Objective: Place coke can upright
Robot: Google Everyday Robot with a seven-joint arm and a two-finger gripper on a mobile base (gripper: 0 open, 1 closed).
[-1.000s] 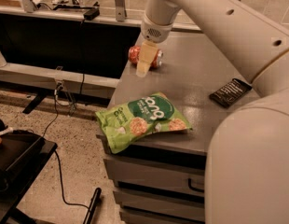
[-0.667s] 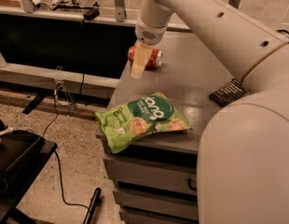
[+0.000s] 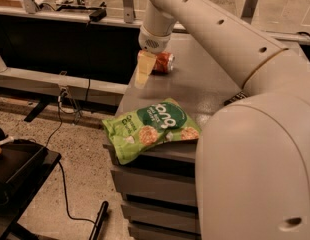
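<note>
The coke can (image 3: 163,62), red-orange with a silver end, lies on its side near the far left edge of the grey cabinet top (image 3: 195,91). My gripper (image 3: 144,70) hangs from the big white arm and reaches down at the can's left end, right at the cabinet edge. The gripper covers part of the can. I cannot see whether it touches or holds the can.
A green snack bag (image 3: 151,128) lies on the front left corner of the cabinet top and overhangs the edge. A flat dark bar (image 3: 235,98) peeks out from behind my arm on the right. Cables and a black stand are on the floor to the left.
My arm has swung further left and now covers more of the right side. The gripper has shifted slightly left at the can, and more of the can shows to its right.
</note>
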